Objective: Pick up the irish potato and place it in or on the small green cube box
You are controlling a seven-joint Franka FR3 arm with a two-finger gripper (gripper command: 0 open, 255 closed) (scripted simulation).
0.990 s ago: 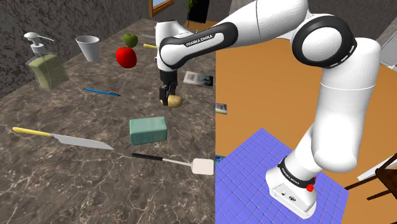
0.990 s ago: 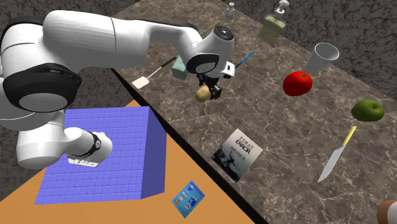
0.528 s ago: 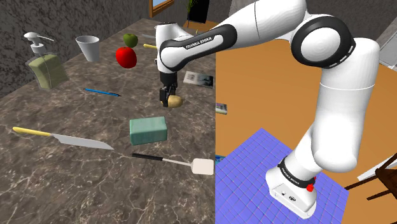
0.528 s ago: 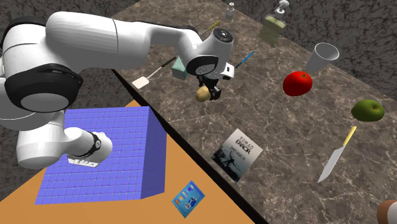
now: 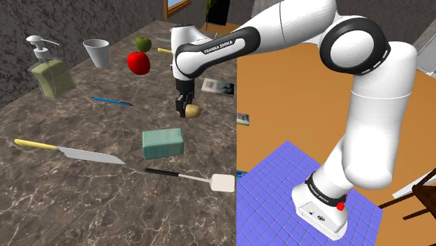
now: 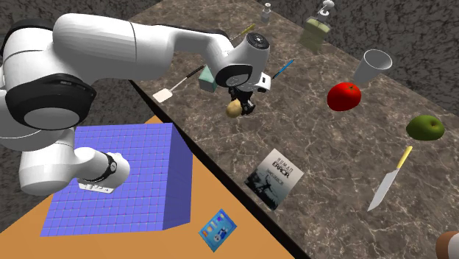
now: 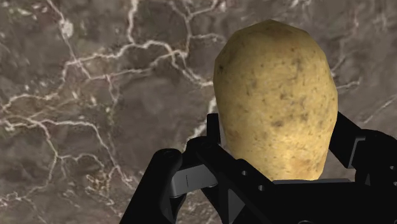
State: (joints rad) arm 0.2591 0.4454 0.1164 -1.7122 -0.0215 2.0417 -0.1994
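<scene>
Dark veined stone of the counter [image 5: 91, 203] spread beneath my gripper [image 5: 186, 106], whose two black fingers were clamped on the potato [image 7: 277, 83], one against each side. From the wrist, the tan, speckled potato stood up between them with bare stone behind it; whether it hung clear of the counter I could not tell. The shoulder view put the green box [image 5: 163, 142] near me, toward the camera, with open stone between us. Past the box lay a black-handled spatula [image 5: 185, 177] and a yellow-handled knife [image 5: 70, 150]. A blue pen [image 5: 112, 102] lay off to that view's left. On its right the counter's edge ran close by me, with orange floor [image 5: 293, 98] beyond, and a booklet [image 5: 219, 87] lay just inside that edge. In the second exterior view my arm [image 6: 147, 44] hid part of the box, but the booklet's whole cover showed, and so did a second knife [image 6: 390, 179], a red apple [image 6: 343, 96] and a cup [image 6: 373, 66], all well apart from me.
</scene>
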